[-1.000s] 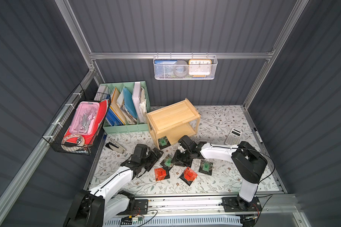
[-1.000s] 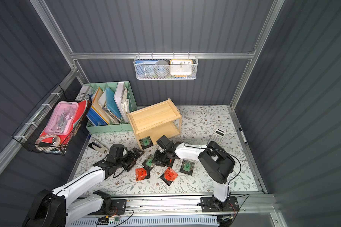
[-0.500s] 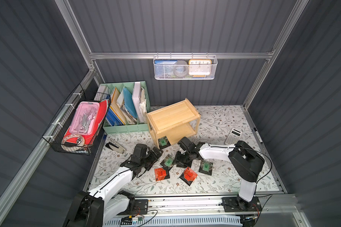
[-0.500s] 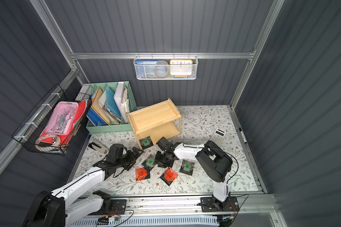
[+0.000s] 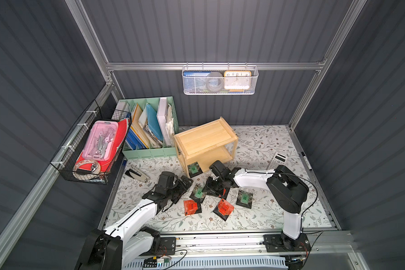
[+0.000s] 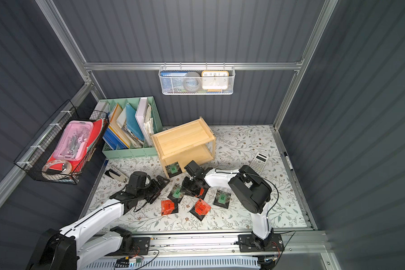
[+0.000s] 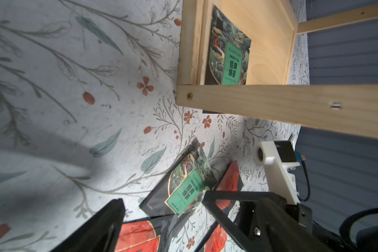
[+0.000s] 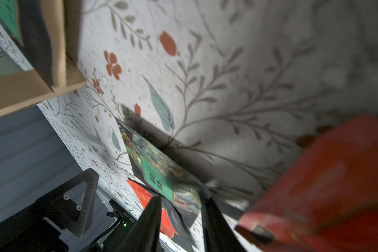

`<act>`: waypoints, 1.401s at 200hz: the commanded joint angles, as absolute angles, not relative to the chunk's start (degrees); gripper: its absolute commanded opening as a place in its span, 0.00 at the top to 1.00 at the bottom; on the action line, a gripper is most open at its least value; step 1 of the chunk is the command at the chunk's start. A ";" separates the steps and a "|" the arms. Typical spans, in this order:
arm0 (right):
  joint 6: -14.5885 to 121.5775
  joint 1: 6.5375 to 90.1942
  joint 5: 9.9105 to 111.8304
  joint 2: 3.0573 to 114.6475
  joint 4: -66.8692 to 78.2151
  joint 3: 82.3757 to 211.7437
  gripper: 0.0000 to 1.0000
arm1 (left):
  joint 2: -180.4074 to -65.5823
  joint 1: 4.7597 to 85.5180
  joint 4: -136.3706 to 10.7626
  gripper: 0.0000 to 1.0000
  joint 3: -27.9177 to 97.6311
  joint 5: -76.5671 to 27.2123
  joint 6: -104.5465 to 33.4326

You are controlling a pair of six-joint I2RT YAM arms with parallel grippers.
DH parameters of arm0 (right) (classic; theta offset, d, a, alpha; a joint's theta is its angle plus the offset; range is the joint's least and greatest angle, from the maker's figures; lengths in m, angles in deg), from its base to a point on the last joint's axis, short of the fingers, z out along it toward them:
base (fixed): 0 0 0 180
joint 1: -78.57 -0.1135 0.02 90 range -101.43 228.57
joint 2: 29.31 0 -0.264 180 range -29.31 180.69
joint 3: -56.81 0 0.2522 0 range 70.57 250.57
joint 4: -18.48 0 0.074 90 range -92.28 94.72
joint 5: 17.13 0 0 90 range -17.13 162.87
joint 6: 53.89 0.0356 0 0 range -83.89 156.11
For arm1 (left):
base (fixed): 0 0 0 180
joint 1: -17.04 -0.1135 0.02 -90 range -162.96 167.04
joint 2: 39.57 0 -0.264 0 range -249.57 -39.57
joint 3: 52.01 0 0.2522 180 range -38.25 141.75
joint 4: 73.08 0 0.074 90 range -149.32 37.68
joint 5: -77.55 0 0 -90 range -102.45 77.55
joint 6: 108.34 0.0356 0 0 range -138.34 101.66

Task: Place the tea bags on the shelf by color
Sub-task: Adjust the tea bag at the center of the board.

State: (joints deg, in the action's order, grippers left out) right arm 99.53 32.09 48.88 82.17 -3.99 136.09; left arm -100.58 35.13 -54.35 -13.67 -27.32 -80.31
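Left gripper (image 5: 186, 183) jaws: spread wide, low over the mat (image 5: 267, 217), seen in both top views.
Right gripper (image 5: 212, 189) jaws: narrow gap, tips down at the edge of the middle green tea bag (image 5: 198, 192); pinched or merely touched, cannot tell.
Top views, shelf (image 5: 204, 138): light wood, two tiers, just beside the file organizer (image 5: 150, 154); shelf green tea bag (image 5: 193, 168) on the lower board, poking past the front rim.
Top views, mat: far green tea bag (image 5: 244, 197) beside the right arm; left orange tea bag (image 5: 190, 207) and front orange tea bag (image 5: 225, 208) nearer the rail.
Top views, file organizer: mint green, packed with upright folders and papers.
Top views, wire basket (image 5: 84, 178): black, hung on the side wall; pink case (image 5: 101, 140) and tape roll (image 5: 87, 164) inside.
Top views, mesh basket (image 5: 197, 90): white, hung on the back rail; clock (image 5: 237, 79), grey roll (image 5: 213, 81) and blue box (image 5: 195, 74) inside.
Left wrist: shelf green tea bag (image 7: 227, 56) flat on the lower board; right gripper's fingertip at a corner of the middle green tea bag (image 7: 188, 189); tilted orange tea bag (image 7: 229, 181) just behind.
Right wrist: fingertips (image 8: 153, 209) either side of the middle green tea bag's end (image 8: 159, 176); tilted orange tea bag (image 8: 325, 185) blurred, close beside.
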 commanded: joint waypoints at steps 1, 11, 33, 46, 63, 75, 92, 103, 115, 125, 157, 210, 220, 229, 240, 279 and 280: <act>99.44 32.82 49.55 84.21 -2.73 137.17 0.64 | -100.35 35.41 -53.08 0.00 -14.43 -26.49 -78.72; 99.64 32.97 48.94 84.75 -1.52 137.61 0.64 | -100.64 35.39 -53.19 0.00 -14.47 -26.46 -78.63; 99.65 33.04 47.60 86.11 0.09 139.30 0.64 | -101.05 35.36 -53.30 0.00 -14.27 -26.36 -78.63; 99.65 32.99 46.72 86.85 0.50 140.15 0.65 | -101.26 35.39 -53.56 0.00 -14.29 -26.35 -78.71; 99.65 32.97 46.24 87.14 1.01 140.64 0.65 | -101.50 35.41 -54.38 0.00 -14.60 -26.87 -79.02; 99.65 33.04 46.10 87.14 1.71 140.71 0.65 | -101.75 35.41 -55.19 0.00 -14.99 -27.34 -79.34; 99.52 33.12 45.98 86.97 1.57 140.70 0.65 | -101.96 35.41 -56.38 0.00 -15.77 -28.13 -79.84; 99.30 33.12 46.23 86.67 1.08 140.54 0.65 | -102.02 35.41 -56.94 0.00 -16.15 -28.36 -80.11; 98.75 33.13 46.88 85.92 -0.11 140.19 0.64 | -101.87 35.41 -57.67 0.00 -16.69 -28.70 -80.37; 98.38 33.17 47.41 85.21 -0.80 139.79 0.64 | -101.71 35.41 -58.15 0.00 -17.08 -28.97 -80.80; 97.20 33.22 48.00 82.96 -2.80 138.22 0.64 | -101.60 35.73 -59.32 0.00 -18.58 -29.28 -81.65; 96.84 33.13 47.64 80.84 -3.17 135.72 0.64 | -102.40 36.46 -61.45 0.00 -20.23 -29.92 -82.49; 96.84 33.05 47.48 80.64 -3.27 135.40 0.64 | -102.84 36.55 -61.84 0.00 -20.26 -30.26 -82.61; 96.84 33.04 47.33 80.40 -3.32 135.13 0.64 | -103.17 36.77 -61.96 0.00 -20.31 -30.39 -82.79; 96.84 32.87 47.22 80.19 -3.36 134.76 0.64 | -103.50 37.16 -62.13 0.00 -20.31 -30.54 -83.00; 97.18 32.52 46.94 79.87 -2.92 133.55 0.64 | -103.80 39.78 -63.08 0.00 -20.58 -29.80 -84.73; 97.19 32.52 46.94 79.81 -2.92 133.52 0.64 | -103.77 39.88 -63.09 0.00 -20.58 -29.78 -84.80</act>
State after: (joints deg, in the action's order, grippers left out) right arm 97.76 32.88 47.18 81.60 -2.15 134.69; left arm -102.98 38.38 -63.05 -19.27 -29.73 -83.02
